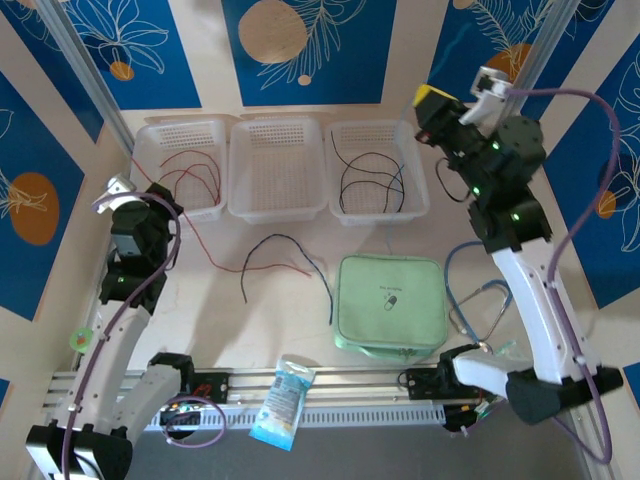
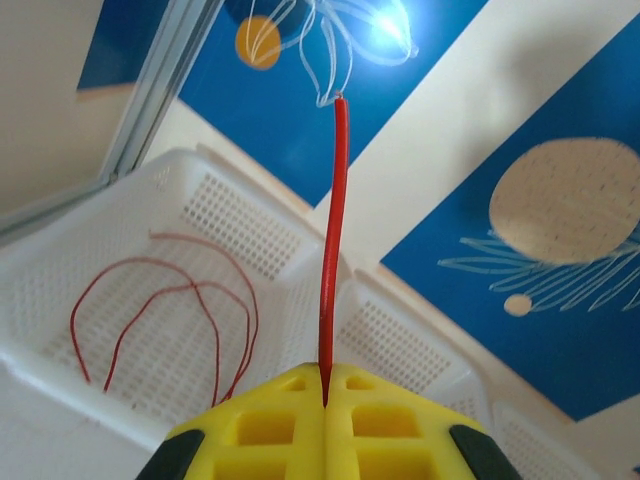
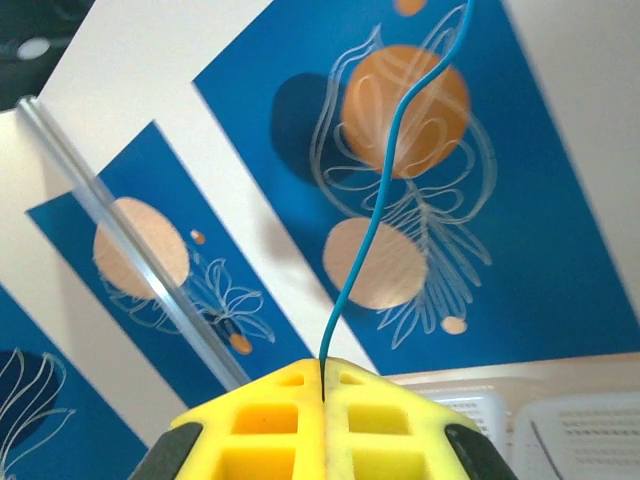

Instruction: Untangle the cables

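Left gripper [image 2: 325, 385] is clamping a red cable [image 2: 333, 230], jaws tight on it. Right gripper [image 3: 322, 385] is pinching a blue cable [image 3: 385, 200] likewise. Loose red cables [image 2: 254, 318] are lying in the left basket [image 1: 180, 124].

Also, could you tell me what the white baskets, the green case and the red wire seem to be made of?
The white baskets: moulded plastic, slightly glossy; perforated walls, rolled rims. The green case: probably soft fabric or faux leather, matt; rounded, padded-looking edges. The red wire, pinched in the left gripper: likely smooth plastic insulation; thin and curving.
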### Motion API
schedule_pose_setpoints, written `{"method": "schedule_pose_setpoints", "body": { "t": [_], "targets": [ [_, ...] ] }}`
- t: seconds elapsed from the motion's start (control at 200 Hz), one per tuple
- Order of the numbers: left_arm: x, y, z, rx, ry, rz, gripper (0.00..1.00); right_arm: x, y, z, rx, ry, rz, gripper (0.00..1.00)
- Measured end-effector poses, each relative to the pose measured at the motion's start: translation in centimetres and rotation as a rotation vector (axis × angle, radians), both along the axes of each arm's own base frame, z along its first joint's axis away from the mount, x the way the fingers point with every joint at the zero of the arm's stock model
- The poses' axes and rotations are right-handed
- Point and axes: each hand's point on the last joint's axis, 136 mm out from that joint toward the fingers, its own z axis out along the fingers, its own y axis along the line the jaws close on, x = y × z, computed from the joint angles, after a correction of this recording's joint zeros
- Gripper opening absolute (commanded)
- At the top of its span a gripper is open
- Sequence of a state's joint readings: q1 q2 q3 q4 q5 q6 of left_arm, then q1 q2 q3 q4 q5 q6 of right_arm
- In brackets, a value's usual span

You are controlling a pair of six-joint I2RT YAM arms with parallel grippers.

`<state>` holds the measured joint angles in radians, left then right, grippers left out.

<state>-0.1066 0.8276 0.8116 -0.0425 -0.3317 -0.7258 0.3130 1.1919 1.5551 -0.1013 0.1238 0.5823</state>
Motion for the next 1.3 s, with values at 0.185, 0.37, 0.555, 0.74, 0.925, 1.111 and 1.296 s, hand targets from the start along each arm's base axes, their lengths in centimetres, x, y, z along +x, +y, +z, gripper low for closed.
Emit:
{"method": "schedule_pose_setpoints", "body": {
  "t": [0.185,0.37,0.555,0.74,0.925,1.111,1.296],
  "targets": [
    [-0.6,-0.5,-2.7,-0.028,0.041,-0.032,0.0,2.5,4.5,3.2,-0.013,-0.069,0.061,0.0],
    [-1.6,-0.7,-4.5,-0.056,0.061,-0.045,0.0,4.8,8.5,6.2,-0.021,-0.168,0.093,0.0],
    [-2.4,-0.9,-4.9,-0.073,0.064,-0.057,0.0,8.5,12.8,7.1,-0.041,-0.239,0.101,0.0],
    [-3.0,-0.9,-4.6,-0.085,0.051,-0.062,0.0,14.4,17.7,-0.2,-0.147,-0.161,0.087,0.0],
    [-3.5,-1.1,-5.1,-0.086,0.065,-0.07,0.0,20.0,22.0,-14.5,-0.311,0.069,0.101,0.0],
    [-3.7,-1.2,-6.0,-0.088,0.091,-0.075,0.0,22.4,24.3,-29.0,-0.503,0.361,0.141,0.0],
    [-3.6,-1.3,-6.2,-0.095,0.098,-0.082,0.0,22.2,25.1,-37.5,-0.625,0.569,0.18,0.0]
  ]
}}
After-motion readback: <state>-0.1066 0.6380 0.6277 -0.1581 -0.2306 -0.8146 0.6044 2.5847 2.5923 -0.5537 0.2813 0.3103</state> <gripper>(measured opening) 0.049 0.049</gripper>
